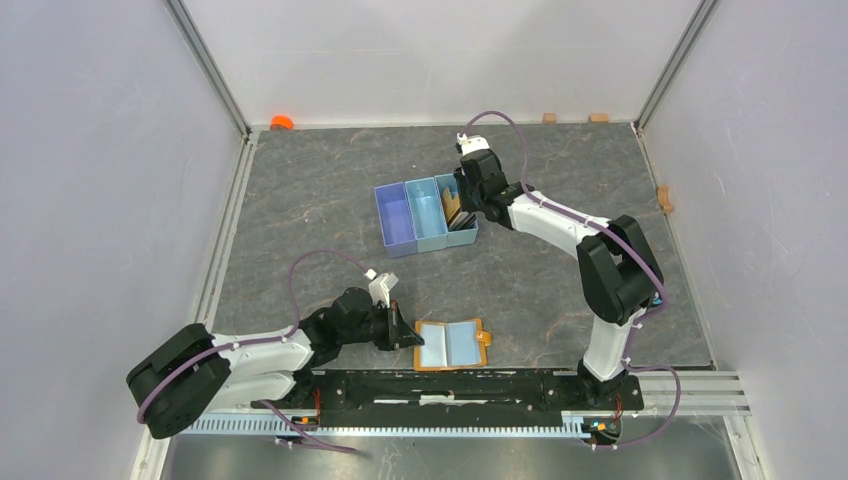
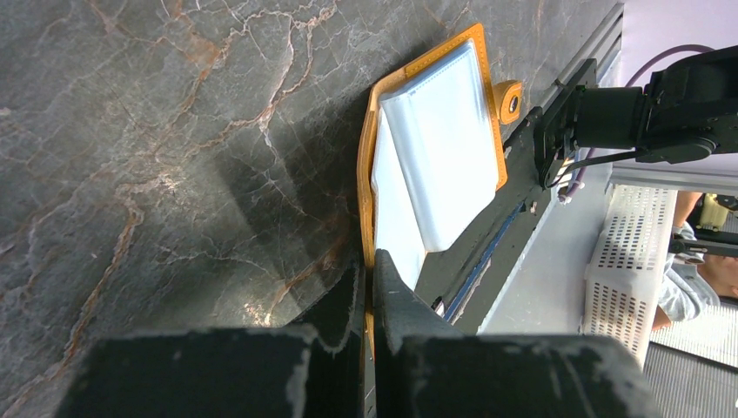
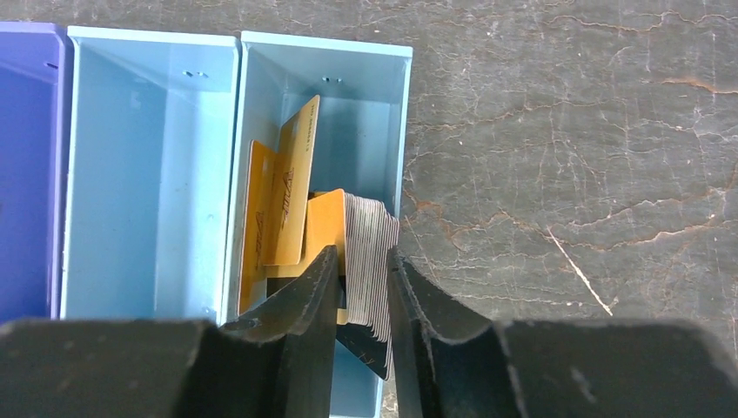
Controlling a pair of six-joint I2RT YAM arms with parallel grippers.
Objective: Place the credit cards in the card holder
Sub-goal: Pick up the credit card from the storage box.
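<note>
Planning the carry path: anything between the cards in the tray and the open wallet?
Nothing on the bare table between them. The cards sit inside the tray's rightmost bin, so they must clear its wall first. The left pincer is at the wallet's left edge, not over its pockets.

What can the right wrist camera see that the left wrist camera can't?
Only the right wrist camera: the blue tray, with the credit cards standing in its end compartment and the right hand closing around a stack of them. Only the left wrist camera: the card holder lying open, the left hand pinching its edge, and a white basket beyond the table. Both: grey marbled table and black fingers at the bottom.
</note>
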